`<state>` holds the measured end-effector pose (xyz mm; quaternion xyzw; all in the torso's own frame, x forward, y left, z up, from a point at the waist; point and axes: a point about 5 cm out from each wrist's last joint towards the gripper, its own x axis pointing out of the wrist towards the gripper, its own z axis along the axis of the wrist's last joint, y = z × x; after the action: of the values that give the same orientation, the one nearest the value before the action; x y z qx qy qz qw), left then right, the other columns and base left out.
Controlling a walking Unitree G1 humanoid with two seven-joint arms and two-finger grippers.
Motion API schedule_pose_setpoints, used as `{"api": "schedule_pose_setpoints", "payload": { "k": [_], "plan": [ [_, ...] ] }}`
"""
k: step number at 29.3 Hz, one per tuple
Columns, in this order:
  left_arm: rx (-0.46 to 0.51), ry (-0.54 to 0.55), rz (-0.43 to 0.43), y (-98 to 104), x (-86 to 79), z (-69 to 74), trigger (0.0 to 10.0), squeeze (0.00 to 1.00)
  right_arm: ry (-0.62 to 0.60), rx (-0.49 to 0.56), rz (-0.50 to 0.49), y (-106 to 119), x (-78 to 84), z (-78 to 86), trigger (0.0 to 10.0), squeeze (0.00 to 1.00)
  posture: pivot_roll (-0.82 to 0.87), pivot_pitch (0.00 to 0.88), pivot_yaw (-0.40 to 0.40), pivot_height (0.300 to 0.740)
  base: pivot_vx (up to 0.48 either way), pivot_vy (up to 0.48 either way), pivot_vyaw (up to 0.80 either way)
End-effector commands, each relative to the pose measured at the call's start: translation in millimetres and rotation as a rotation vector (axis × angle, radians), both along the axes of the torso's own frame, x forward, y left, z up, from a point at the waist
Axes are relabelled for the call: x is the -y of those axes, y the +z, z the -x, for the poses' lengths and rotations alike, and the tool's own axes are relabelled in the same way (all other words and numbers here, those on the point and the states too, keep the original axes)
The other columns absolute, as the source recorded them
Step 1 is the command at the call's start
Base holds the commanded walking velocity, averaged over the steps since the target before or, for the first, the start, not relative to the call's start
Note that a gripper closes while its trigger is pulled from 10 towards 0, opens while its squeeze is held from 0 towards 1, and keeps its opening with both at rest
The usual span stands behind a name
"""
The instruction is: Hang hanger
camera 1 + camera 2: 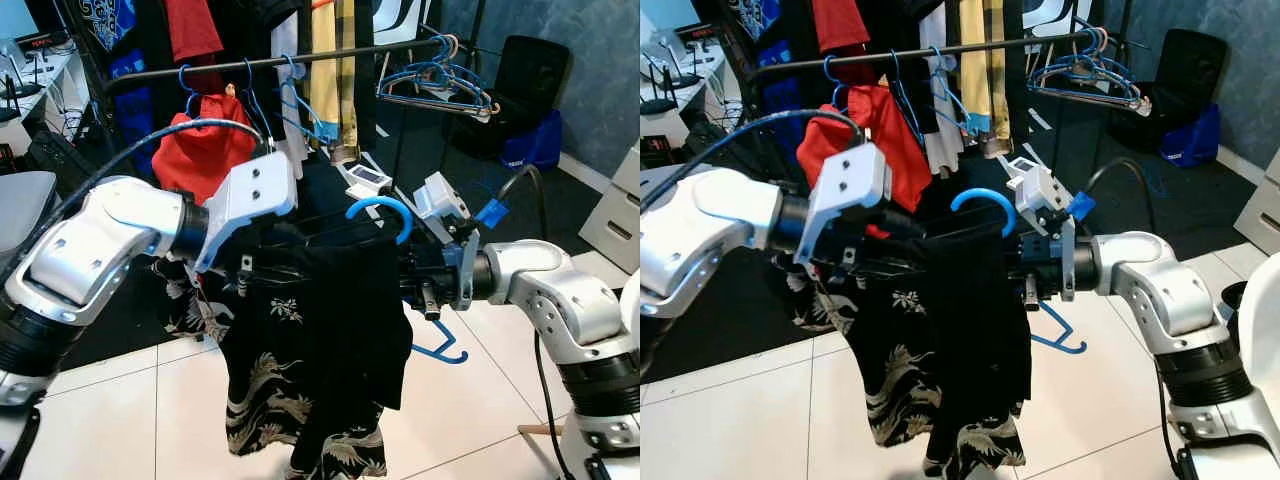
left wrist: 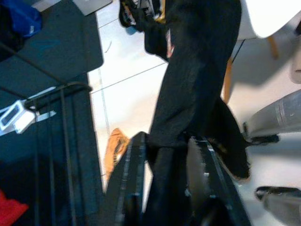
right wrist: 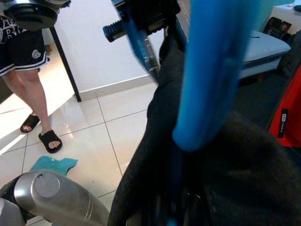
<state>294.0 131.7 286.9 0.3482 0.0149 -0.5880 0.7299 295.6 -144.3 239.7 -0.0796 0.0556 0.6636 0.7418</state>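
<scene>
Hanger: the blue hanger (image 1: 380, 212) with a black patterned shirt (image 1: 310, 340) draped over it is held up in front of the robot between the two arms, below and nearer than the clothes rail (image 1: 300, 60).
Long axis: the hanger's shoulder bar runs roughly level from the robot's left to its right — about parallel to the rail, so it needs no big turn.
Hook: the blue hook stands on top of the hanger, near its right end, arching upward with its open mouth facing the left arm.
Key relation: the rail lies above and beyond the hook, well apart from it — the coming move, as I judge it, is up and forward, then down so the hook drops over the rail.
Left gripper: the left gripper (image 2: 164, 188) pinches a fold of the black shirt between its two fingers at the left shoulder end.
Right gripper: the right gripper (image 1: 420, 275) reaches in at the hook end; its fingers are buried in cloth and I cannot tell whether they are spread or pressed together.
Nearer arm: the right one is closest to the hook, so it would likely steer it.
Landing spot: a bare stretch of rail sits between the hung clothes and a bunch of empty blue hangers (image 1: 435, 80) at the rail's right end.
</scene>
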Motion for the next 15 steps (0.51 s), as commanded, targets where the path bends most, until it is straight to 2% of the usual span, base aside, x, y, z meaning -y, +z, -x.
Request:
{"api": "schedule_pose_setpoints", "payload": {
  "k": [1, 4, 5, 7, 15],
  "plan": [
    [-0.034, 0.022, -0.06, -10, -7.3, -1.5, 0.0, 0.0, 0.042, 0.053, -0.026, 11, -4.7, 4.7, 10.0, 0.0, 0.02, 0.01, 0.048, 0.74, 0.0, 0.0, 0.0],
    [-0.042, -0.012, -0.142, -13, -13.0, 3.7, 0.0, 0.0, 0.043, 0.055, -0.027, 13, -3.9, 4.6, 10.0, 0.0, 0.02, 0.012, 0.048, 0.74, 0.0, 0.0, 0.0],
    [-0.042, -0.012, -0.142, -13, -13.0, 3.7, 0.0, 0.0, 0.043, 0.055, -0.027, 13, -3.9, 4.6, 10.0, 0.0, 0.02, 0.012, 0.048, 0.74, 0.0, 0.0, 0.0],
    [-0.059, -0.049, -0.21, -17, -16.4, 9.3, 0.0, 0.0, 0.043, 0.057, -0.03, 14, -3.6, 4.4, 10.0, 0.0, 0.02, 0.012, 0.047, 0.74, 0.0, 0.0, 0.0],
    [-0.052, -0.074, -0.247, -20, -15.3, 8.7, 0.0, 0.0, 0.045, 0.06, -0.034, 15, -4.4, 4.4, 10.0, 0.0, 0.02, 0.014, 0.048, 0.74, 0.0, 0.0, 0.0]
  ]
}}
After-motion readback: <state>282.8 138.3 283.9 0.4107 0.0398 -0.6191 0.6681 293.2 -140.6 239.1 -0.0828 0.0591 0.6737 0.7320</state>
